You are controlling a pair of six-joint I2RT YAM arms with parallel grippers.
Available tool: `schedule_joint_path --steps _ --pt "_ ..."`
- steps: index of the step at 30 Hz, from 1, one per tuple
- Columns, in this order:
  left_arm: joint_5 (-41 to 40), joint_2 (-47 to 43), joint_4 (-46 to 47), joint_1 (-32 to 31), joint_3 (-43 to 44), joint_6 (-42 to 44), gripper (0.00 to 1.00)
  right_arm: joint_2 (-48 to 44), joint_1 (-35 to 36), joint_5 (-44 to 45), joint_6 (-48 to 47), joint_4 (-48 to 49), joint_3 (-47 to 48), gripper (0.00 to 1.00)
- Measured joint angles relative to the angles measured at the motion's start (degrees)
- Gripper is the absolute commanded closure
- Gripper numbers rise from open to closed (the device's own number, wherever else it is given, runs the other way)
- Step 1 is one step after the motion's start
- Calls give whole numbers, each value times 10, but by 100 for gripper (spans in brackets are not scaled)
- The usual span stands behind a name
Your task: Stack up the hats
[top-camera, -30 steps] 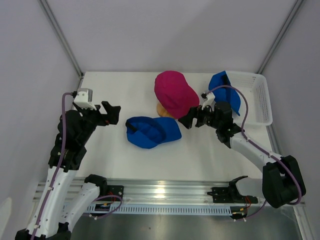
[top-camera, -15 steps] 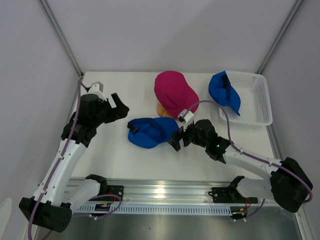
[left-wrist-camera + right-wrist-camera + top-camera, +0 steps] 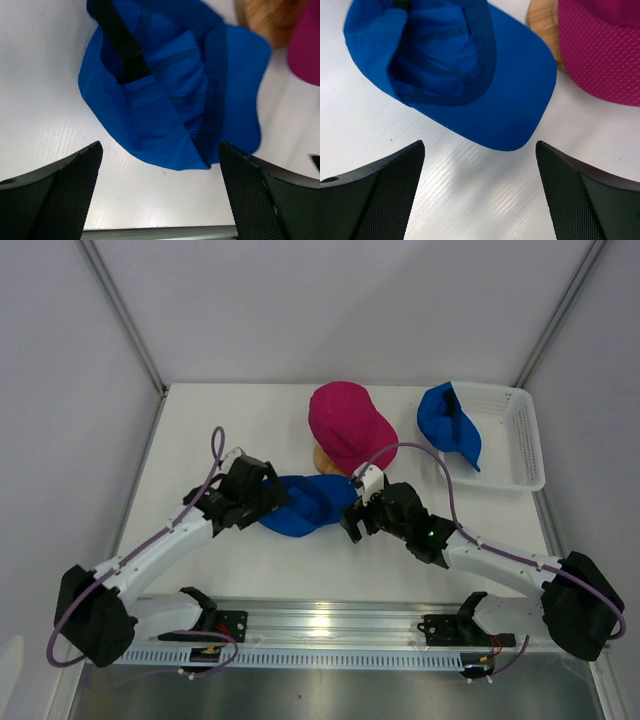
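Note:
A royal blue cap [image 3: 308, 504] lies upside down mid-table, with its strap and inner band showing in the left wrist view [image 3: 165, 95] and its brim in the right wrist view [image 3: 470, 75]. My left gripper [image 3: 270, 502] is open at its left side, and the cap lies just beyond the fingertips [image 3: 55, 195]. My right gripper [image 3: 352, 523] is open and empty at the brim's near right, its fingertips [image 3: 585, 195] just short of the brim. A magenta-pink cap [image 3: 348, 425] sits on the wooden stand [image 3: 325, 460]. A second blue cap [image 3: 448, 420] hangs over the basket's left rim.
A white mesh basket [image 3: 515, 440] stands at the back right by the table's right edge. The stand and pink cap are just behind the middle blue cap [image 3: 600, 50]. The metal rail [image 3: 330, 625] runs along the near edge.
My left gripper swung in from the table's left to the blue cap's left side. My right gripper moved from near the basket down to the cap's brim. The caps stayed put.

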Motion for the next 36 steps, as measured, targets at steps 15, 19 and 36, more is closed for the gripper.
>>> schedule_joint_path --steps 15,19,36 --pt "1 112 74 -29 -26 -71 1 126 101 104 -54 -25 25 17" --pt "2 131 77 -29 -26 -71 1 186 113 153 -75 -46 54 23" --pt "21 27 102 35 -75 -26 0 269 137 258 -188 -14 137 28"
